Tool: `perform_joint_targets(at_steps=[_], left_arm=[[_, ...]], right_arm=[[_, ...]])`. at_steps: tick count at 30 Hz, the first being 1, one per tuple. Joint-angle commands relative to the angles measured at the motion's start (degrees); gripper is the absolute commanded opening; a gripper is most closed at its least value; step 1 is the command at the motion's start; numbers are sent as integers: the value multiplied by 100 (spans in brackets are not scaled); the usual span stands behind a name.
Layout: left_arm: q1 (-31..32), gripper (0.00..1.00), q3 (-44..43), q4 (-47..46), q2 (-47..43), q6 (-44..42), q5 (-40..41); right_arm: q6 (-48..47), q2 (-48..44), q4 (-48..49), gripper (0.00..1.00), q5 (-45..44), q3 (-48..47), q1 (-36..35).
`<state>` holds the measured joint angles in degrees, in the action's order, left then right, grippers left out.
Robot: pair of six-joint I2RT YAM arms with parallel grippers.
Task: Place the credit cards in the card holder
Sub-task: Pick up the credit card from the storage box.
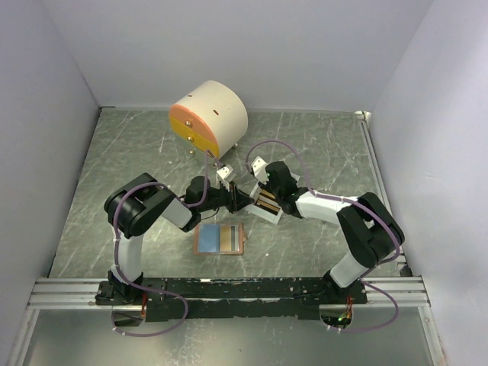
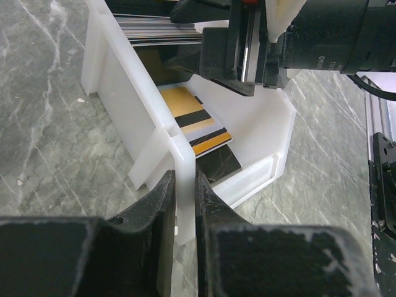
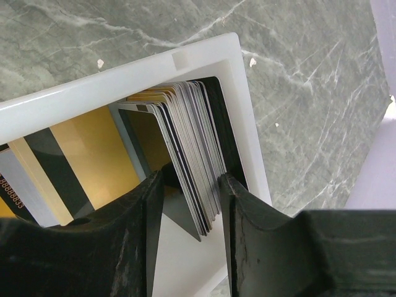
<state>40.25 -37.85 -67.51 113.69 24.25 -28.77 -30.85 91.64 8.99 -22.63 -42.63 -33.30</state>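
Observation:
The white tray point(image 1: 271, 213) stands mid-table holding the credit cards. My left gripper point(image 2: 184, 177) is shut on the tray's white corner wall point(image 2: 124, 80). Gold and black cards point(image 2: 192, 120) lie flat inside it. My right gripper point(image 3: 192, 179) reaches into the tray from above. Its fingers straddle a stack of upright cards point(image 3: 192, 130), with a gap left of the stack, so it stands open. More gold cards point(image 3: 93, 148) lie flat to the left. The pink card holder point(image 1: 219, 239) lies open nearer the bases, showing a blue and a tan card.
A round cream cabinet point(image 1: 207, 117) with orange drawers stands at the back centre. Grey walls close in the marbled table on three sides. The arms' rail point(image 1: 229, 288) runs along the near edge.

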Motion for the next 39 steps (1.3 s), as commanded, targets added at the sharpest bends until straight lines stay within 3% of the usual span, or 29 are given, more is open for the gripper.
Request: perform_joint_targets(at_steps=[1,39], left_arm=[[-3,7,50,144,169,79,-580],[-44,7,-293,655,290,12,-478]], right_arm=[[-131,-140,166,34,-339,-153,236],[0,-511,-384,19,56,-477,474]])
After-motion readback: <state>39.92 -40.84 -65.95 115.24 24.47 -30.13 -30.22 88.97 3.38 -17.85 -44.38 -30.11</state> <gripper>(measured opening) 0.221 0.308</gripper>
